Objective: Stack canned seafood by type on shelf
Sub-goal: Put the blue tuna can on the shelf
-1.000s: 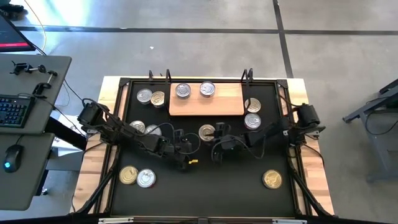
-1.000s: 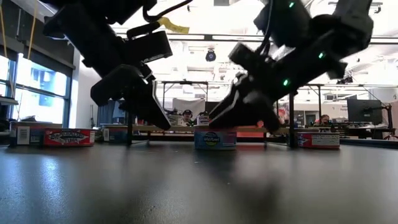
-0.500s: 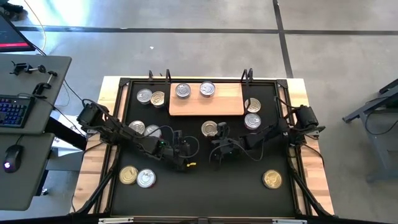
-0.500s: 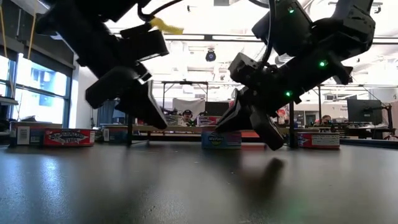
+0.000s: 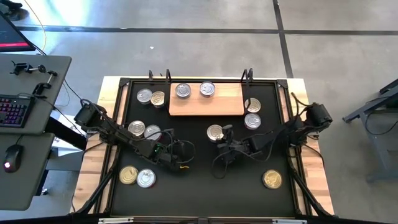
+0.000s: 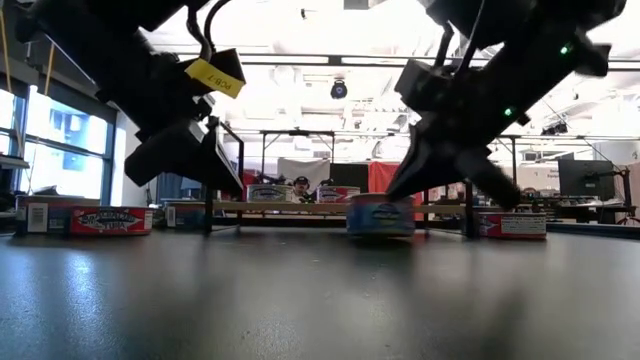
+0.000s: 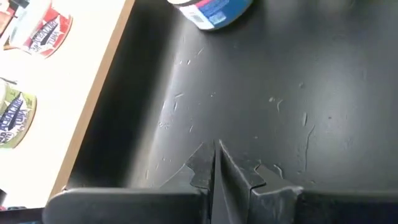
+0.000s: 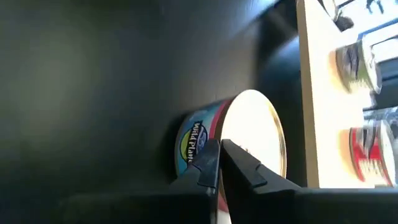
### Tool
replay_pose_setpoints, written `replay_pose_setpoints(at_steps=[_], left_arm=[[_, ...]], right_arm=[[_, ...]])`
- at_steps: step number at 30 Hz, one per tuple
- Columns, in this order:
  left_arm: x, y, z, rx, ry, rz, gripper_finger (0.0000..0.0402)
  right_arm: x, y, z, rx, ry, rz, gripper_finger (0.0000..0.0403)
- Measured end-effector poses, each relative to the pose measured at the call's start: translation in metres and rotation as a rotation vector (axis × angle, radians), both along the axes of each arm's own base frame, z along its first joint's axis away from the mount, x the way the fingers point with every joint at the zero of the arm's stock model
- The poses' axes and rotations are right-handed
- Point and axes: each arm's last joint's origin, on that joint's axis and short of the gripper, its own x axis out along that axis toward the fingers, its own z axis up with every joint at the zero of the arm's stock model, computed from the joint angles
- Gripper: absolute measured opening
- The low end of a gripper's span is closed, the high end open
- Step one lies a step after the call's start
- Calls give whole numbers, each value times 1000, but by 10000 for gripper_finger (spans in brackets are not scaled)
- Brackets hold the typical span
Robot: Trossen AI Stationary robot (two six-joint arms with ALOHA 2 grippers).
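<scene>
Right gripper (image 5: 225, 132) has its fingers pinched on the rim of a blue-labelled tuna can (image 5: 215, 132) sitting on the black mat (image 5: 205, 180) just in front of the shelf (image 5: 217, 106). From the right wrist view the closed fingertips (image 8: 219, 163) sit against the can's rim, over the lid. Left gripper (image 5: 185, 165) is closed and empty, hanging just above bare mat nearer the front, well apart from that can; in its wrist view the fingers (image 7: 214, 168) meet in a thin line. The shelf is the pale wood board at the back of the mat, with two silver-lidded cans (image 5: 183, 91) standing side by side on its back edge, not stacked. Loose cans all around: a silver and a gold one (image 5: 158, 98) left of the shelf, two more (image 5: 252, 113) right of it, a pair (image 5: 137, 129) beside the left arm, two (image 5: 129, 175) at the front left corner and a lone gold one (image 5: 272, 180) front right. Nothing lies between the centre can and the board.
</scene>
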Motion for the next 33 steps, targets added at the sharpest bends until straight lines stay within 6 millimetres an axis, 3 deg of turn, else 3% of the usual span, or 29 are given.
replay_pose_setpoints(at_steps=[6, 12, 16, 20, 26, 33], left_arm=[[0, 0, 0, -3, -10, 11, 14], [0, -1, 0, -23, -31, 29, 14], [0, -1, 0, -21, -32, 27, 14], [0, -1, 1, -24, -36, 27, 14], [1, -1, 1, -26, -40, 27, 14], [2, -2, 1, -31, -52, 28, 14]], right_arm=[[-1, 0, 12, 52, -29, -5, 0], [-1, -5, 8, 307, 30, 79, 1], [1, -13, 8, 374, -3, -9, 5], [4, -13, 10, 388, -48, -5, 45], [16, -13, 20, 417, -267, -101, 124], [20, -10, -10, 403, -213, -177, 127]])
